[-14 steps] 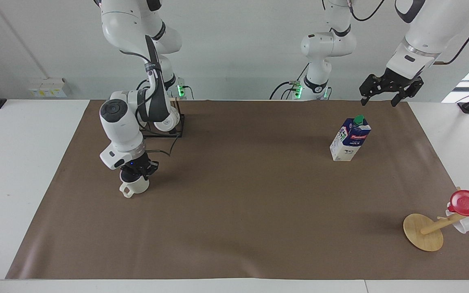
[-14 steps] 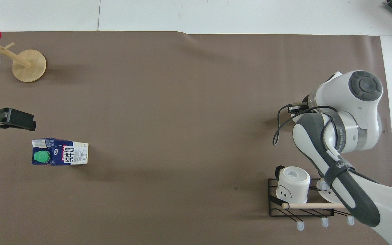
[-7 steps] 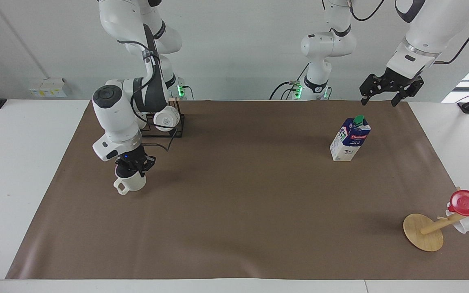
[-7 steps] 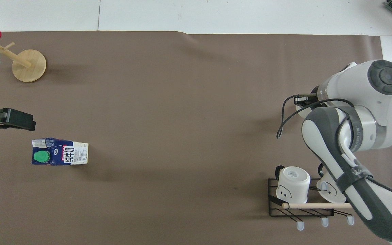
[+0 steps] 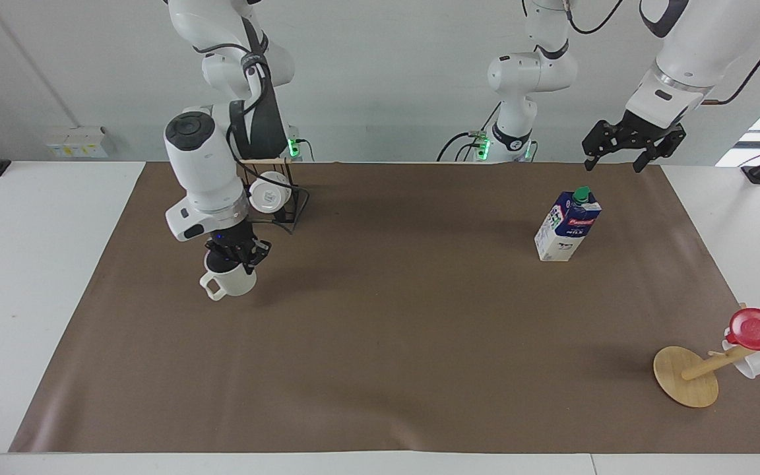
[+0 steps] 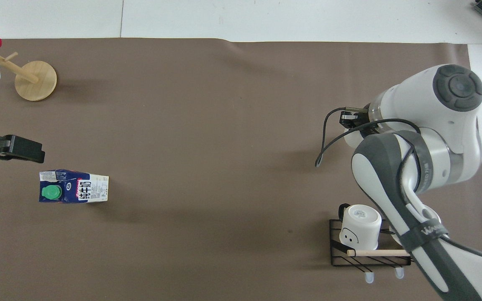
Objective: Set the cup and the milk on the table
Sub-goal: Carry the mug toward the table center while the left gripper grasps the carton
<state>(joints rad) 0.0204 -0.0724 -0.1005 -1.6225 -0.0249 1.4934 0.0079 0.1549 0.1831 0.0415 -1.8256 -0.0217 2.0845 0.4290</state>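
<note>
Table point(image 5: 37, 264) smooth white, covered by matt brown paper-like sheet point(image 5: 386, 343). Milk point(image 5: 568, 224) printed carton, green plastic cap; cup point(image 5: 231, 282) matt cream ceramic. Mug tree point(image 5: 687, 376) pale wood, rack point(image 6: 368, 251) black wire.

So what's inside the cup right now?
The right gripper has its fingers down in the cup, shut on the rim. Past them only dark interior shows; the bottom is covered.

place: robotics lab | evidence: two robot arms point(image 5: 208, 165), paper-covered table point(image 5: 419, 343)
</note>
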